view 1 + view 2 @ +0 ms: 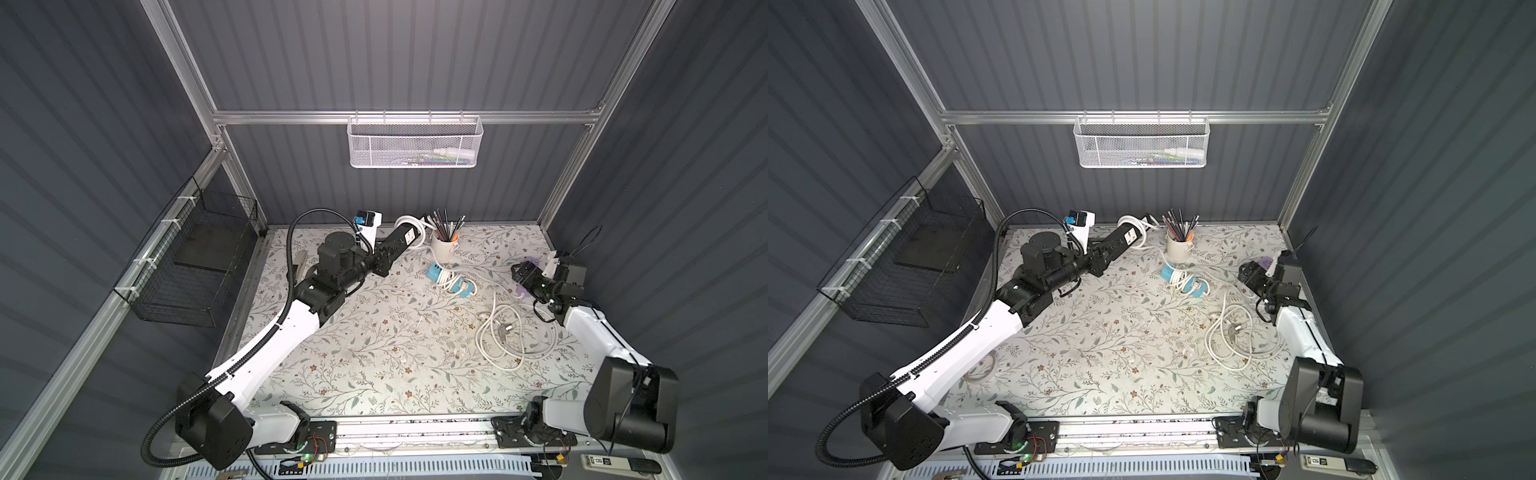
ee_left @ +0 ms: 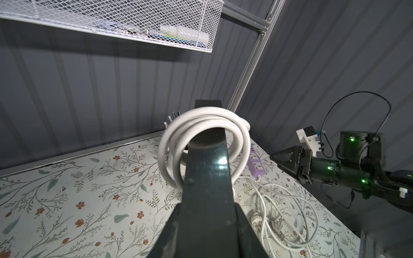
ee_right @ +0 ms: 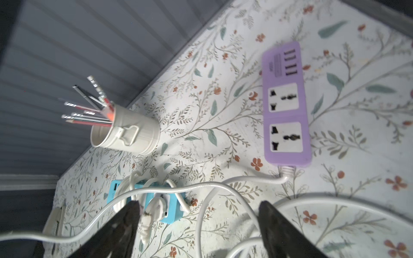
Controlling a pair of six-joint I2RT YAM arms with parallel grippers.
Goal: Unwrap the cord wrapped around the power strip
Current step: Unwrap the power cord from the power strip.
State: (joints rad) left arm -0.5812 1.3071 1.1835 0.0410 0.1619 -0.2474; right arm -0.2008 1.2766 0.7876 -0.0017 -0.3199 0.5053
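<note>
My left gripper [image 1: 388, 254] [image 2: 207, 214] is shut on one end of a black power strip [image 1: 404, 237] [image 1: 1126, 237] [image 2: 206, 178], holding it in the air near the back wall. Loops of white cord [image 1: 409, 222] [image 2: 202, 121] still circle the strip's far end. From there the cord trails down past the pencil cup [image 1: 444, 246] to a loose pile [image 1: 511, 332] [image 2: 290, 212] on the table. My right gripper [image 1: 519, 272] [image 3: 199, 205] hangs open at the right, and a strand of white cord [image 3: 156, 188] runs loose in front of its fingers.
A blue power strip [image 1: 451, 280] [image 3: 173, 215] wrapped in its own white cord lies mid-table. A purple power strip [image 3: 286, 107] [image 2: 256, 162] lies by the right gripper. A white mesh basket [image 1: 415, 145] hangs on the back wall. A black wire basket [image 1: 195, 257] hangs at the left.
</note>
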